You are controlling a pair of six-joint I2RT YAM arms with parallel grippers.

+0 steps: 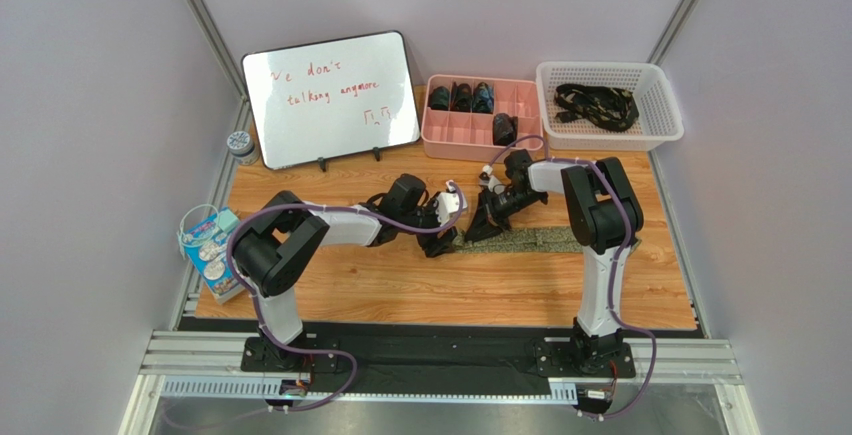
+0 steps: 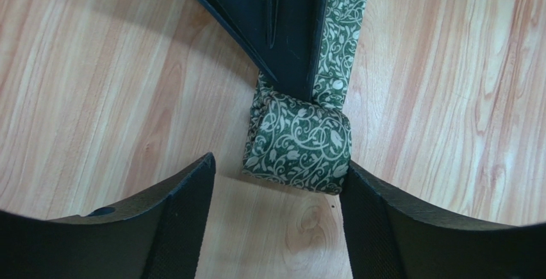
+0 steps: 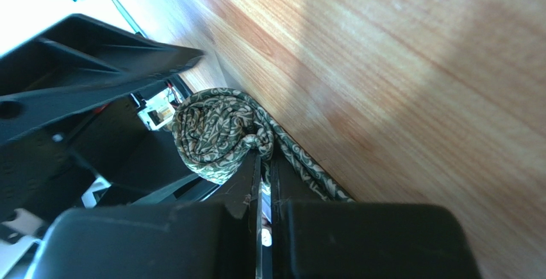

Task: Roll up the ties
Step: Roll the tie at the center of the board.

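Observation:
A green tie with a pale vine pattern (image 1: 535,240) lies flat along the wooden table, its left end wound into a small roll (image 2: 298,141). The roll also shows in the right wrist view (image 3: 211,135). My left gripper (image 2: 279,186) is open, with one finger (image 2: 182,218) left of the roll and the other (image 2: 384,221) touching its right side. My right gripper (image 3: 264,157) is shut on the tie right beside the roll, pinching the fabric from above. In the top view both grippers (image 1: 440,240) (image 1: 483,223) meet at the roll. Black patterned ties (image 1: 597,105) lie in the basket.
A pink divided tray (image 1: 462,140) holding rolled dark ties stands at the back. A white basket (image 1: 610,137) is at the back right, a whiteboard (image 1: 330,95) at the back left. A blue box (image 1: 212,250) and a small jar (image 1: 240,145) are at the left edge.

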